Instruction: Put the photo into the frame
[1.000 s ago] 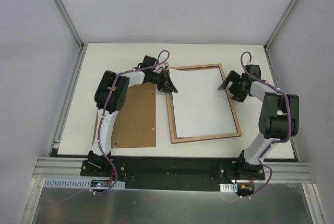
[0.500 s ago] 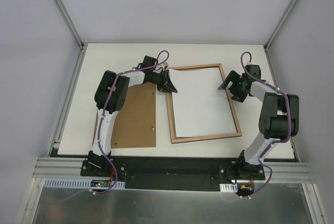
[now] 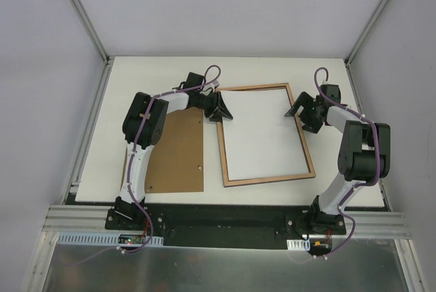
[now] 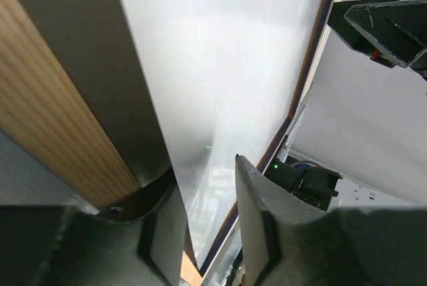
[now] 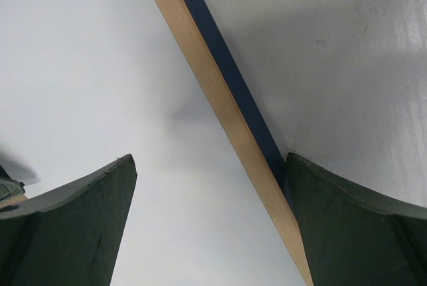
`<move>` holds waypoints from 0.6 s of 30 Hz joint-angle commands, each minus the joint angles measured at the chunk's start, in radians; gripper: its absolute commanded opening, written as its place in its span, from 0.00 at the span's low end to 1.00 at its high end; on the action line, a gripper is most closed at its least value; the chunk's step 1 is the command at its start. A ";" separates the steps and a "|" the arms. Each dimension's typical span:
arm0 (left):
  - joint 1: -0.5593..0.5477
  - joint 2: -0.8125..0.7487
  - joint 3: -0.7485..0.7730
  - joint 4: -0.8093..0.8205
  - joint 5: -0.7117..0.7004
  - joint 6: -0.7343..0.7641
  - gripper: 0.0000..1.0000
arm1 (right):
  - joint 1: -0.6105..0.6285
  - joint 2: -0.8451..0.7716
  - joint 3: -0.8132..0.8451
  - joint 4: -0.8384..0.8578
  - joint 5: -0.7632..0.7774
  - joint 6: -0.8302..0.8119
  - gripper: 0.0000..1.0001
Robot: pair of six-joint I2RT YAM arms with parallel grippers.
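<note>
Reading from the left: flat plain brown rectangular backing board (image 3: 174, 156) on the white table (image 3: 157, 74), its left edge partly hidden under the left arm (image 3: 139, 163), its right edge parted by a narrow strip of table from the large thin rectangular picture frame (image 3: 269, 180), lying back-up with light wood showing. At the frame's far left corner, left gripper (image 3: 221, 111); in the left wrist view, fingers (image 4: 257, 213) a little apart, the white sheet's edge running into the gap, contact there impossible to judge. Inside the frame, large rectangular paper photo (image 3: 262, 135), lying flat, only its blank white back on view, printed side hidden. On the right rail near the far corner, right gripper (image 3: 300, 115), fingers (image 5: 73, 226) spread wide astride the rail, one just beside its navy blue side, touching or not unclear. Beyond the far rail and right of the frame, bare table.
</note>
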 commanded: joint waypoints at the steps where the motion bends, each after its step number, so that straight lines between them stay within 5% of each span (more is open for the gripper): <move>1: -0.006 -0.097 -0.001 -0.053 -0.030 0.052 0.36 | -0.004 -0.033 -0.006 0.010 -0.019 0.004 0.96; 9: 0.004 -0.160 -0.001 -0.170 -0.115 0.151 0.49 | -0.004 -0.033 -0.004 0.007 -0.011 0.001 0.96; 18: 0.035 -0.293 -0.075 -0.234 -0.216 0.199 0.51 | -0.004 -0.033 -0.001 0.004 -0.015 0.001 0.96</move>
